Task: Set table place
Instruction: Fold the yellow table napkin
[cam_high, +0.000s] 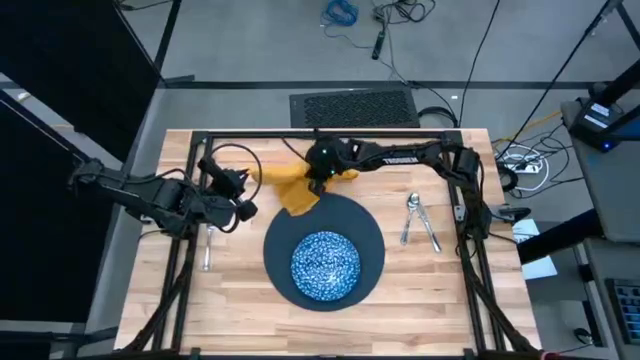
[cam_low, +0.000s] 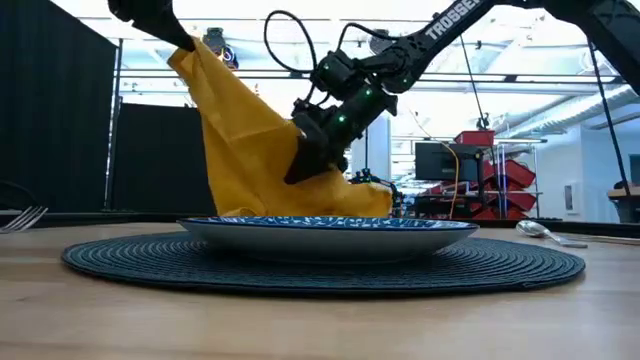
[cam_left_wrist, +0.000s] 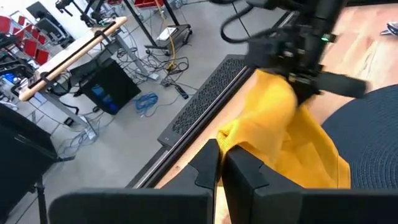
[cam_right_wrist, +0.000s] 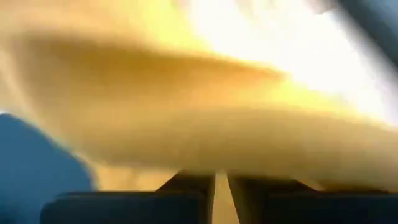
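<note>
You get even overhead light and soft shadows on the table (cam_high: 250, 300). Bright windows backlight the low view. The napkin (cam_right_wrist: 205, 124) fills the right wrist view, blurred.

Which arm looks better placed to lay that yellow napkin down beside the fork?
Probably the left. Its gripper holds the napkin's raised corner and sits on the fork's side of the plate. The right gripper, also gripping the napkin, reaches over from across the table.
</note>
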